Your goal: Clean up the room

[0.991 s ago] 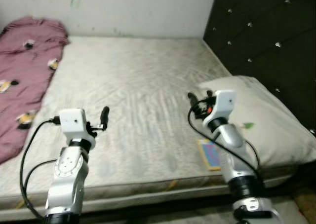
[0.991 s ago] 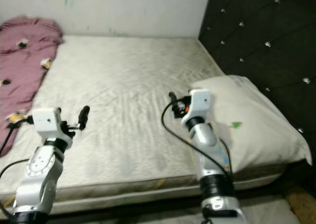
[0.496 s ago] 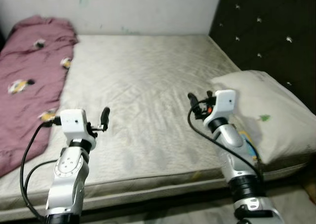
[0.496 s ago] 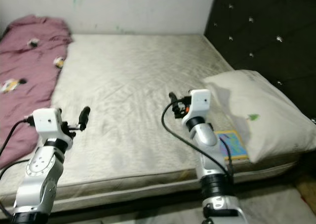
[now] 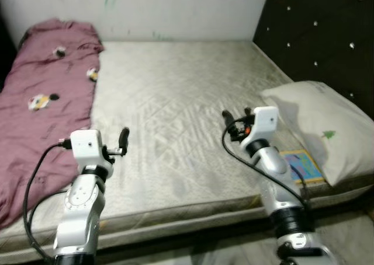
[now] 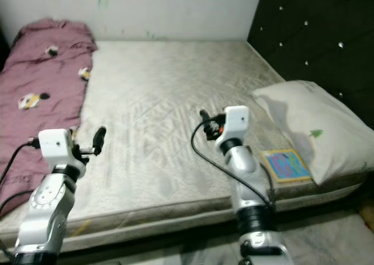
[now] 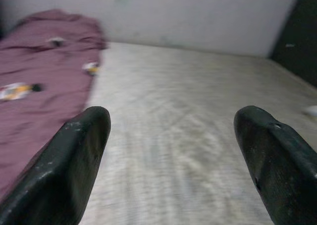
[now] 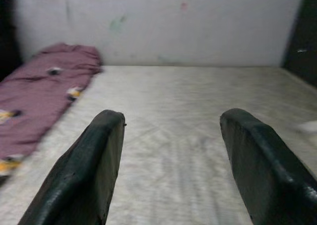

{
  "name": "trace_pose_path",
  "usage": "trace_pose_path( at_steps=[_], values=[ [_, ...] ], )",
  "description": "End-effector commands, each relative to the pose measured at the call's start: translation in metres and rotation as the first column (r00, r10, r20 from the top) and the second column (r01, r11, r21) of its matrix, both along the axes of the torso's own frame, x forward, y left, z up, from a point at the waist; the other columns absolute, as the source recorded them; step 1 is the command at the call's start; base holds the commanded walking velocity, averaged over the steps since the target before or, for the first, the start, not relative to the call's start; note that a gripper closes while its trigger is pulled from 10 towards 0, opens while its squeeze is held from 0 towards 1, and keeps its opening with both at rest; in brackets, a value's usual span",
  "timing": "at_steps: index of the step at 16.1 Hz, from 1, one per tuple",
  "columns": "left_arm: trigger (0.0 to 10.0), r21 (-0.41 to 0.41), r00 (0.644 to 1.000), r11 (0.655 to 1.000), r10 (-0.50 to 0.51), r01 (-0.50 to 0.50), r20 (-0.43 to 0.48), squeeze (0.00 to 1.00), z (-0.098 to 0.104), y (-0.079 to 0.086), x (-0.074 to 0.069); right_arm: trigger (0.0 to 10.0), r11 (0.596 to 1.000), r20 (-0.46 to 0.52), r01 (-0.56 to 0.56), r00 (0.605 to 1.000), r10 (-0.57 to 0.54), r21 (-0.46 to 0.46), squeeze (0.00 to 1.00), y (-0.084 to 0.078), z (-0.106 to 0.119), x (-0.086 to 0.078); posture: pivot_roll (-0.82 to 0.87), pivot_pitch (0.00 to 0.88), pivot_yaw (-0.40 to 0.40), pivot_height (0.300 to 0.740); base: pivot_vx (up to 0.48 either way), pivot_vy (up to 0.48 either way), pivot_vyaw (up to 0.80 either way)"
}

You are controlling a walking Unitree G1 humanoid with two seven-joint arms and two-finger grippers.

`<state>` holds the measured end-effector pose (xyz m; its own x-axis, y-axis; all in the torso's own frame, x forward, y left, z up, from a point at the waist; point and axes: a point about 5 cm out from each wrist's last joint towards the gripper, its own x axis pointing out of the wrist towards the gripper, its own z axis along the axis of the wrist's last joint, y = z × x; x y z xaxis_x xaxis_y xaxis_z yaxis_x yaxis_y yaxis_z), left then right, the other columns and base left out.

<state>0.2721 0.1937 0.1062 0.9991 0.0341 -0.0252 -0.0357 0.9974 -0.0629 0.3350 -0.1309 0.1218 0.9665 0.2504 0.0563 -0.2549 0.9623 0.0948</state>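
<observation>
A bare grey mattress (image 5: pixel 175 96) lies in front of me. A maroon blanket (image 5: pixel 41 96) with small printed patches is bunched along its left side. At the right end rests a white pillow (image 5: pixel 321 122), and beside it a colourful book (image 5: pixel 301 164) lies flat near the front edge. My left gripper (image 7: pixel 171 150) is open and empty, held above the mattress's front left part. My right gripper (image 8: pixel 171 155) is open too, empty, raised over the middle right of the mattress.
A black tufted headboard (image 5: pixel 327 31) rises at the right. A pale wall (image 5: pixel 175 11) with faint marks runs behind the bed. The mattress's front edge (image 5: pixel 175 212) is close below me, with a strip of floor beneath it.
The camera has swung left: the blanket shows more, the pillow and book have slid right in the picture. Both arms hold the same pose.
</observation>
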Motion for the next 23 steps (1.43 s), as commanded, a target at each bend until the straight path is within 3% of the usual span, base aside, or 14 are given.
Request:
trace_pose_path(
  at_steps=[1, 23],
  values=[
    [10.0, 0.005, 1.0, 1.0, 0.01, -0.01, 0.003, 0.0, 0.0021, 0.0008, 0.0014, 10.0, 1.0, 0.023, -0.006, 1.0, 0.006, -0.01, 0.0, 0.0005, 0.0069, 0.0029, 0.0, 0.0, -0.069, 0.74, 0.0, 0.48, 0.0],
    [10.0, 0.011, 1.0, 1.0, 0.01, -0.01, 0.005, 0.0, 0.002, -0.0013, 0.0024, 10.0, 0.999, 0.02, 0.015, 1.0, -0.014, -0.051, 0.0, -0.0016, 0.0063, 0.006, -0.01, 0.0, -0.075, 0.74, 0.0, 0.48, 0.0]
  ],
)
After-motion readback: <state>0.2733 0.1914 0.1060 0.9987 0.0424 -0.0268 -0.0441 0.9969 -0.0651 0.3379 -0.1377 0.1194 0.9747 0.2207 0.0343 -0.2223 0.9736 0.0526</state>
